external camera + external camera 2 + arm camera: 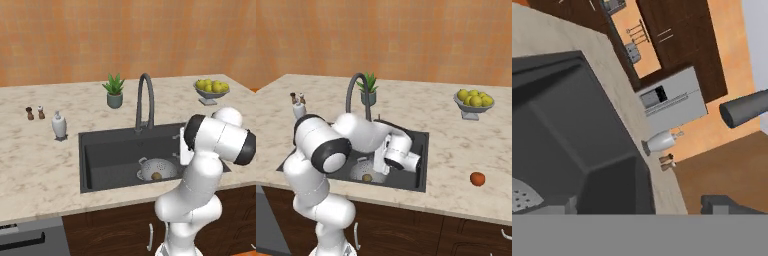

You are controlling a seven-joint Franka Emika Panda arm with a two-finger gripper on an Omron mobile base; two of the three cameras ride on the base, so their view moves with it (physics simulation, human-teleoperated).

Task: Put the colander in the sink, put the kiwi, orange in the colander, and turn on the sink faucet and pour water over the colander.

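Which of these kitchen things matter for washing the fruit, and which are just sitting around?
Job things:
- perforated grey metal colander
- brown kiwi
- dark charcoal sink
- round orange
- dark gooseneck faucet

Lying about:
- potted green plant
- bowl of yellow-green fruit
- white soap dispenser

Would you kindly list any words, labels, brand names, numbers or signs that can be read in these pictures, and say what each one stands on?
None: no readable text in any view.
The white bottle, the two small shakers, the plant pot, the sink faucet and the colander carry no lettering.
The grey appliance in the hand view has a dark panel, too small to read.
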